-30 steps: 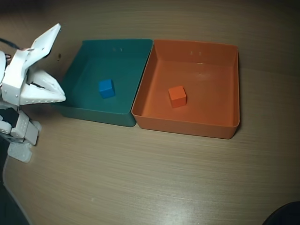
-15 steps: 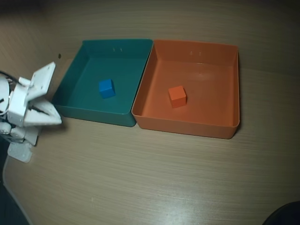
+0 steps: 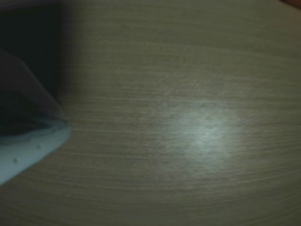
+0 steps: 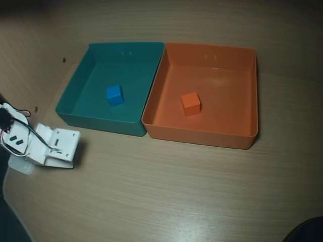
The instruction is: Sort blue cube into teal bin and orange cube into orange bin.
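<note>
In the overhead view the blue cube [image 4: 114,95] lies on the floor of the teal bin [image 4: 76,91]. The orange cube [image 4: 191,103] lies inside the orange bin [image 4: 242,96], which stands against the teal bin's right wall. My gripper [image 4: 70,149] sits low over the table, left of and below the teal bin's front corner, with nothing in it. In the wrist view the white fingertip and the blurred dark one above it meet at the gripper [image 3: 63,122], so it looks shut. That view shows bare wood and a bit of the orange bin in its top right corner; the cubes are out of it.
The arm's base and wires [image 4: 15,136] occupy the left edge of the overhead view. Wooden table [image 4: 176,191] spreads in front of both bins. A dark object [image 4: 308,232] cuts into the bottom right corner.
The gripper has dropped from beside the teal bin's left wall down and back toward the arm's base, folding low over the table, and its jaws have closed. Cubes and bins have not moved.
</note>
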Robot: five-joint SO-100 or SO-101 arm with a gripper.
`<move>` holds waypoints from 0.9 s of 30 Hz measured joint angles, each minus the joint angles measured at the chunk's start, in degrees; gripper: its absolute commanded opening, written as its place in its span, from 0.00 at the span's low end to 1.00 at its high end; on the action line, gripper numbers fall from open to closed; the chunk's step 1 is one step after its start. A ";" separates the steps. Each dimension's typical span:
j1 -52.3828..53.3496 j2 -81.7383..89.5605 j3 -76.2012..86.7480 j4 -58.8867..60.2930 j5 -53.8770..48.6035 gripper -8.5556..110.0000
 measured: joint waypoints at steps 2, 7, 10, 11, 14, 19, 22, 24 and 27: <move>1.32 0.00 0.44 0.35 0.00 0.03; 1.76 0.00 0.44 0.35 0.00 0.03; 1.76 0.00 0.44 0.35 0.00 0.02; 1.76 0.00 0.44 0.35 0.00 0.02; 1.76 0.00 0.44 0.35 0.00 0.02; 1.76 0.00 0.44 2.90 0.44 0.02; 1.76 0.00 0.44 10.20 0.53 0.02; 1.76 0.00 0.44 11.87 0.00 0.02; 1.76 0.00 0.44 11.87 0.00 0.02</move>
